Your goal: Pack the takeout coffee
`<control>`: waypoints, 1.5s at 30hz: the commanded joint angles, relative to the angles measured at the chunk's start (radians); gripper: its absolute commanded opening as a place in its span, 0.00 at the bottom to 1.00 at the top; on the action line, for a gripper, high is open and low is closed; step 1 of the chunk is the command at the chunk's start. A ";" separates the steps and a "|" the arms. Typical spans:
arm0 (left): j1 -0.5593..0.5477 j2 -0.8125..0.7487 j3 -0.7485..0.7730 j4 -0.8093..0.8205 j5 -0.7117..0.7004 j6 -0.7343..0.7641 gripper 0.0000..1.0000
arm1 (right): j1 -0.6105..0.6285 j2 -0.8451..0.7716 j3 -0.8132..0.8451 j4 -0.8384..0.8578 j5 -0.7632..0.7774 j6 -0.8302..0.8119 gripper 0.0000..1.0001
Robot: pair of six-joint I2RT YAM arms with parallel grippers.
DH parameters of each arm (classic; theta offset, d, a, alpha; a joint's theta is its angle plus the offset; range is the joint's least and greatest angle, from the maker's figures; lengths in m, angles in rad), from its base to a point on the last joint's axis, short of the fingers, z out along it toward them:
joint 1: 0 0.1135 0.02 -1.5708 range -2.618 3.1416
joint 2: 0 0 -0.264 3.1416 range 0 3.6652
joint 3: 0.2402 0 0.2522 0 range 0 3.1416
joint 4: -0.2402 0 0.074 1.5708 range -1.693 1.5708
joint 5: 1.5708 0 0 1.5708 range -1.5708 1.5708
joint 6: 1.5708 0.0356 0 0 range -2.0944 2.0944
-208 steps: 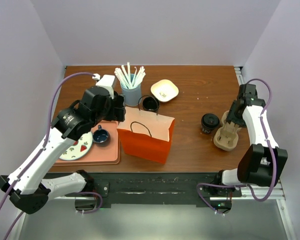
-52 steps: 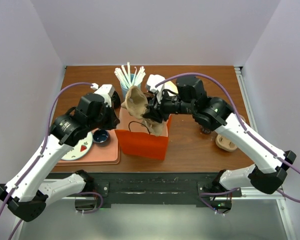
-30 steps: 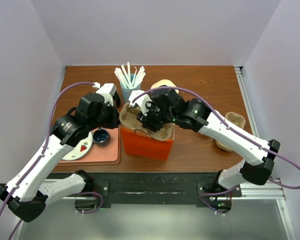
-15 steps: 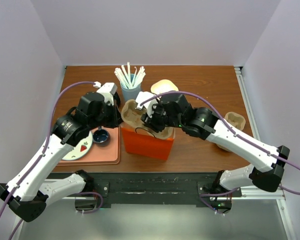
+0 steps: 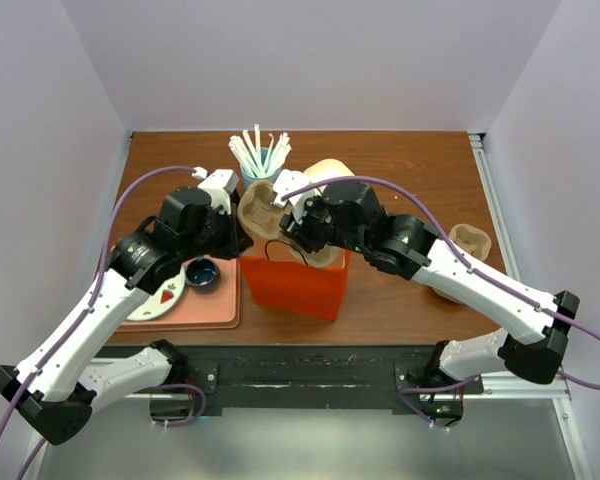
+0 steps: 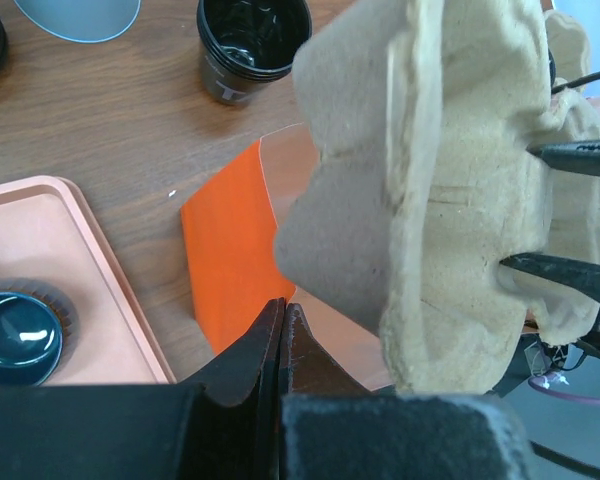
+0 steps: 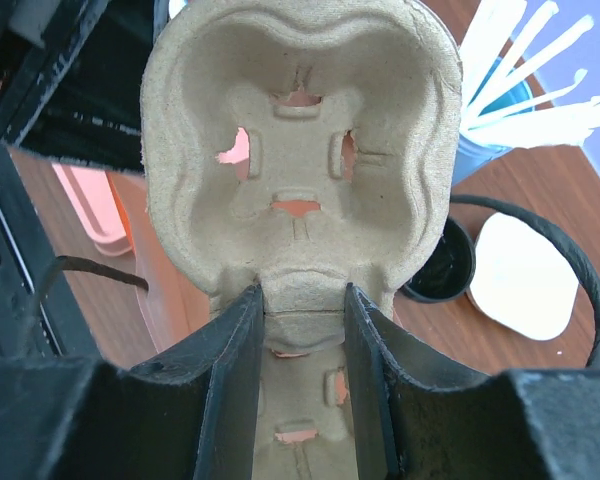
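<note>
The right gripper (image 7: 302,298) pinches the central ridge of a moulded pulp cup carrier (image 7: 300,120), one finger on each side of the fold. It holds the carrier tipped up on edge above the mouth of the orange paper bag (image 5: 295,285), which stands mid-table (image 5: 410,170). The left gripper (image 6: 282,315) is pressed together, apparently on the bag's left rim, keeping the mouth open. The step in hand looks to be seating the carrier in the bag so the takeout coffee can ride in it. To do it well, the right arm should turn the carrier's long side along the opening, feed the lower end in first and keep it off the black handle loop (image 7: 80,262). It should let go only once the carrier lies flat on the bottom, with the left holding the rim until then. The takeout coffee shows in no current view: the right forearm crosses the table right of the bag, and the black cup (image 6: 252,45) just beyond the bag has no lid. Half a second ago the carrier lay flatter across the mouth; now it is steeper and shifted toward the far left, nearer the left gripper, while the bag stands where it was.
</note>
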State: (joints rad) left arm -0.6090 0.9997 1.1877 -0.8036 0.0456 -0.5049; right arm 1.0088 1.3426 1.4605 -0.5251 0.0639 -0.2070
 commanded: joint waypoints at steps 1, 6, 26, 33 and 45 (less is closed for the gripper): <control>0.000 -0.022 -0.014 0.030 0.027 0.017 0.00 | 0.002 -0.002 0.031 0.060 0.031 0.004 0.20; 0.000 -0.023 -0.016 0.026 0.019 0.023 0.00 | 0.002 -0.014 0.012 0.082 0.045 0.024 0.20; 0.000 -0.010 -0.016 0.026 0.013 0.045 0.00 | 0.002 -0.019 0.015 0.128 0.102 0.044 0.19; 0.000 -0.007 -0.026 0.029 0.017 0.045 0.00 | 0.002 0.010 0.054 0.109 0.122 0.047 0.19; 0.000 -0.010 -0.025 0.030 0.011 0.045 0.00 | 0.001 0.013 0.072 0.103 0.137 0.054 0.18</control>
State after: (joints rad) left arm -0.6090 0.9897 1.1698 -0.7792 0.0490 -0.4854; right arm 1.0088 1.3552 1.5036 -0.4583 0.1825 -0.1577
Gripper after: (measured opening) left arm 0.013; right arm 0.374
